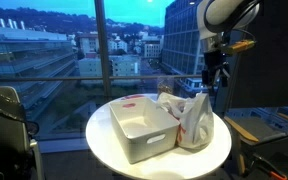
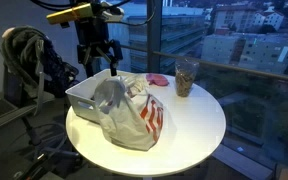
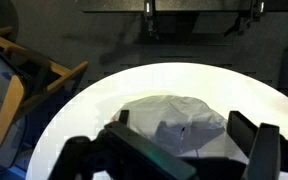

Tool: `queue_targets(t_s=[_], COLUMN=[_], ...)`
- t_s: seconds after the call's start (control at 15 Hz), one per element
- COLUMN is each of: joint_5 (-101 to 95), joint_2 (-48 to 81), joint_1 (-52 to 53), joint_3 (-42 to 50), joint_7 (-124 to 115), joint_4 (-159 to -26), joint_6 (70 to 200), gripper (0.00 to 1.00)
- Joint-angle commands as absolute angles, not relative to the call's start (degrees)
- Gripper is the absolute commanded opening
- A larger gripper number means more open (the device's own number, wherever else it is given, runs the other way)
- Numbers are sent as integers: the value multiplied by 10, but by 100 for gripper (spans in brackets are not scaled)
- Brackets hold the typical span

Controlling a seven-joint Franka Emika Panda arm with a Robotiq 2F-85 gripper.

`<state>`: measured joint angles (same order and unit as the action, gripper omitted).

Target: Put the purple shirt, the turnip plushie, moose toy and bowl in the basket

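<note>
A white rectangular basket stands on the round white table; it also shows in the other exterior view. A crumpled white plastic bag with red print lies against it. In the wrist view the bag lies below and between my fingers. My gripper is open and empty, hanging above the bag and the basket's end. No purple shirt, turnip plushie, moose toy or bowl can be made out.
A clear cup with dark contents and a small pink item sit near the table's window side. A chair draped with cloth stands beside the table. Glass windows are close behind. A wooden frame is off the table edge.
</note>
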<state>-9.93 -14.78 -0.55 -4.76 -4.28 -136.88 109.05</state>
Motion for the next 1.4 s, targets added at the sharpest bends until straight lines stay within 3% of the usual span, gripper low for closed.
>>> queue_targets(t_s=[0.0,0.47,1.07,1.33], joint_5=[-101,-88,-31,54], joint_2=[-147,-130,59,132], joint_1=[2,8,33,27], joint_3=[-41,-38,-46,-43], joint_7=[-44,-18,-45,-74], joint_4=[-1367,-1354,-1210,-1164], joint_6=[1090,1100,1366,1421], gripper=[100,100,100,100])
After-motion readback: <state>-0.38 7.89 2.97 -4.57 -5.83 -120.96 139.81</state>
